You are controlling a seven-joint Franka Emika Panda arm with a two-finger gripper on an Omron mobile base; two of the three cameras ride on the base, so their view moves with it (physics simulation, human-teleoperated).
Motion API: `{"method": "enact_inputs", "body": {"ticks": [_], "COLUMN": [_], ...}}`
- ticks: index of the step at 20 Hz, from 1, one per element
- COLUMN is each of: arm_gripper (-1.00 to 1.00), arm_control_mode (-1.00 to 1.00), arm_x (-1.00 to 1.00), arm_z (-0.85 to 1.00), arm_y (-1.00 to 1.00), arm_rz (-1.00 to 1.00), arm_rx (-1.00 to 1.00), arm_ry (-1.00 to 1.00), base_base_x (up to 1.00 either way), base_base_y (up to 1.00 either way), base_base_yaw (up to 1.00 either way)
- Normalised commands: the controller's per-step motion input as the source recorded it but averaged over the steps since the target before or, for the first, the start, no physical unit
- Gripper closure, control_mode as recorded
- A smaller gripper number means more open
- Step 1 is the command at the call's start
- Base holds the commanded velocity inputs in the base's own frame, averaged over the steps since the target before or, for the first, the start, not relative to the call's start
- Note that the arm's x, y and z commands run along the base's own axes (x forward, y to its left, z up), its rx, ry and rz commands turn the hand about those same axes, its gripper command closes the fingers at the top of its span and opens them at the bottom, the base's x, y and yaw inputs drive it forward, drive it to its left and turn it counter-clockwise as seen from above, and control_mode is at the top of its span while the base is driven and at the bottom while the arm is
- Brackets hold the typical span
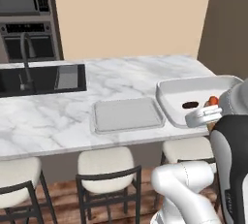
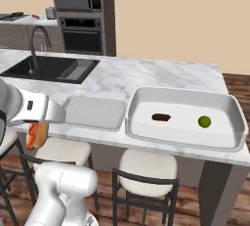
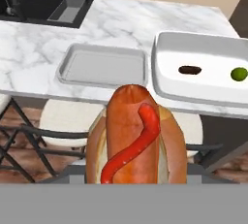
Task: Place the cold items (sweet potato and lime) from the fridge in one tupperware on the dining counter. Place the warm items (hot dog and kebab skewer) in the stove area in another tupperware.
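pincer [image 3: 133,182] is part closed round the hot dog [image 3: 135,136], low center of the hand view. soft bun, light, squashes easily i'd guess; hold mid-bun. flat tray [image 3: 104,67] on worktop [image 3: 43,53] waits above.

Light: bright, even, flat rendered daylight.
Shadows: soft, faint inside deep tray [image 2: 146,103].
Glare: slight sheen on marble counter [image 1: 48,116].
Sharpness: mildly soft throughout; coarse, blurred close on hot dog [image 3: 135,136].
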Motion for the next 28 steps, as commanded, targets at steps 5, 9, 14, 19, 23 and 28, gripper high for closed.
{"method": "enact_inputs", "body": {"ticks": [5, 9, 14, 19, 23, 28], "arm_gripper": [1.0, 1.0, 1.0, 1.0, 1.0, 1.0], "arm_control_mode": [1.0, -1.0, -1.0, -1.0, -1.0, -1.0], "arm_x": [0.0, 1.0, 1.0, 1.0, 0.9, 0.92], "arm_z": [0.0, -0.16, -0.34, -0.56, -0.64, -0.54], "arm_y": [0.0, 0.01, 0.17, 0.22, 0.04, 0.0], "arm_rz": [0.0, 0.47, 0.35, 0.34, 0.21, 0.15], "arm_rx": [0.0, 0.08, -0.04, -0.12, -0.04, 0.0], "arm_ry": [0.0, 0.36, 0.38, 0.2, -0.06, -0.13], "base_base_x": [1.0, 0.0, 0.0, 0.0, 0.0, 0.0], "base_base_y": [-0.18, 0.0, 0.0, 0.0, 0.0, 0.0], "base_base_yaw": [0.58, 0.0, 0.0, 0.0, 0.0, 0.0]}}
